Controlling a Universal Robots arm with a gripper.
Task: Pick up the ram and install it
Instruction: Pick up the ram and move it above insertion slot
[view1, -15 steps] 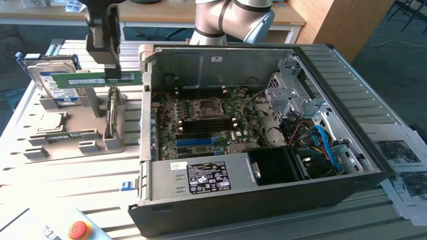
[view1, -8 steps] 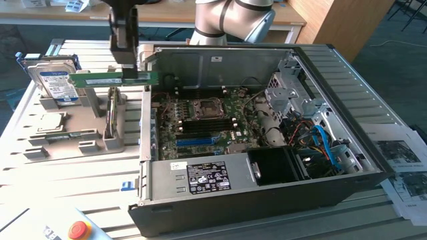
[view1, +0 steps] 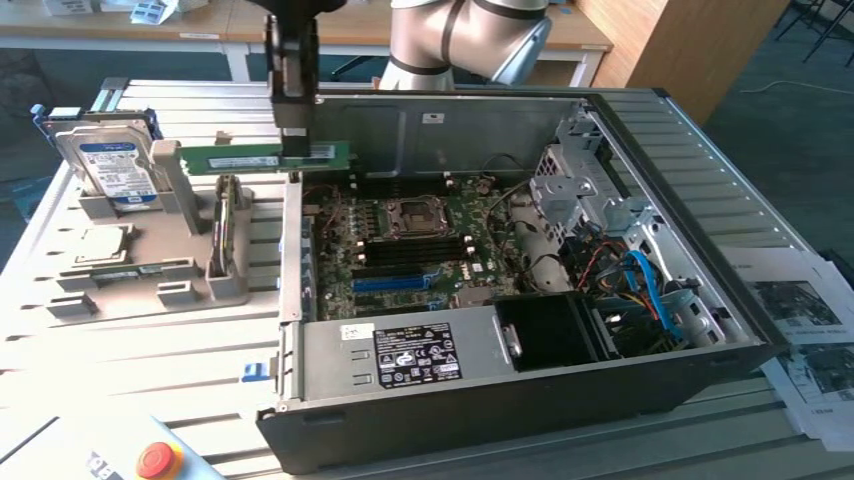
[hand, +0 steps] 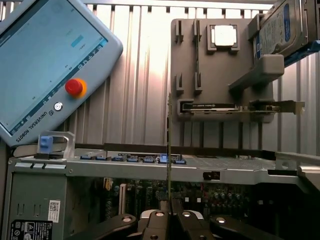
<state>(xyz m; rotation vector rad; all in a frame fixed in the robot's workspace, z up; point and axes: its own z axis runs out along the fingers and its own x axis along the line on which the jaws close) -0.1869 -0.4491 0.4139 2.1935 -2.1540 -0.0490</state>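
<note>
The ram (view1: 247, 158) is a long green stick with a white label, held level in the air a little to the exterior view's right of its middle. My gripper (view1: 296, 148) is shut on it and hangs over the left wall of the open computer case (view1: 747, 330), between the grey holder (view1: 147, 270) and the motherboard (view1: 414, 240). The dark memory slots (view1: 400, 258) lie below and towards the exterior view's right of it. In the wrist view the ram (hand: 169, 150) shows edge-on as a thin strip rising from my gripper (hand: 170, 222).
The holder carries a hard drive (view1: 114, 165), a square processor chip (view1: 100, 240) and an upright card (view1: 227, 225). A teach pendant (hand: 45, 65) with a red stop button lies near the case front. Papers (view1: 807, 310) lie at the exterior view's right.
</note>
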